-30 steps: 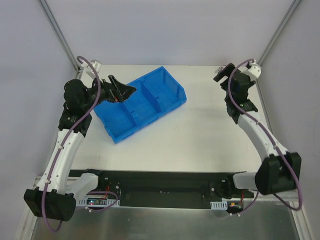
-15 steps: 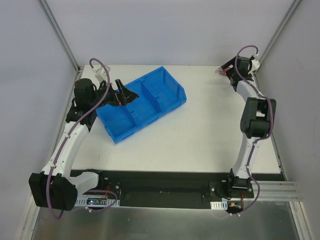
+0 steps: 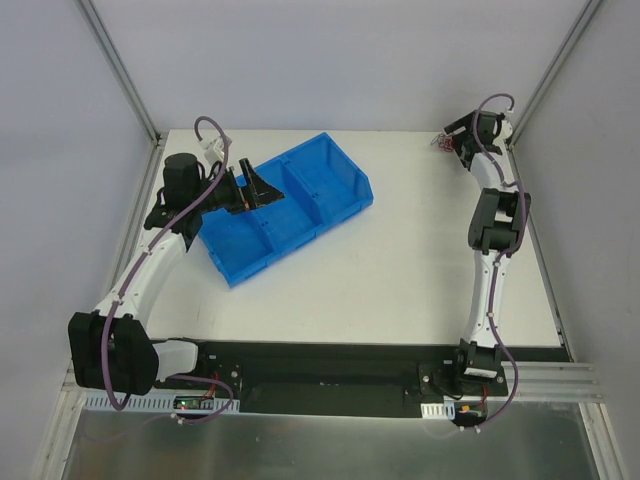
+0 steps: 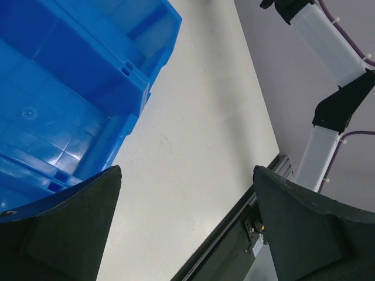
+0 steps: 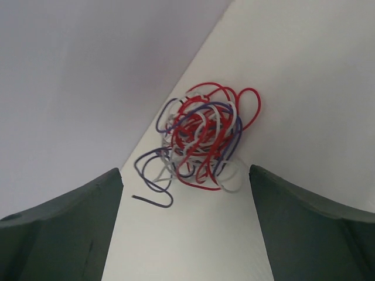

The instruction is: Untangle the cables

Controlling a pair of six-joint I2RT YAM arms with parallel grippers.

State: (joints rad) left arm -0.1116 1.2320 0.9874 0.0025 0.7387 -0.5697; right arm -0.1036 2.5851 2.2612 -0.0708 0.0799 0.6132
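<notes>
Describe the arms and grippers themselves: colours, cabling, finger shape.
Both are alike. The left arm and right arm have white links, black joint housings and black bases. A thick purple cable runs along each. The left gripper and right gripper have plain dark matte fingers, broad and tapering. No markings are visible.

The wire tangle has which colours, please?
The wire tangle is red, white and bluish-purple, clearest in right wrist view.
</notes>
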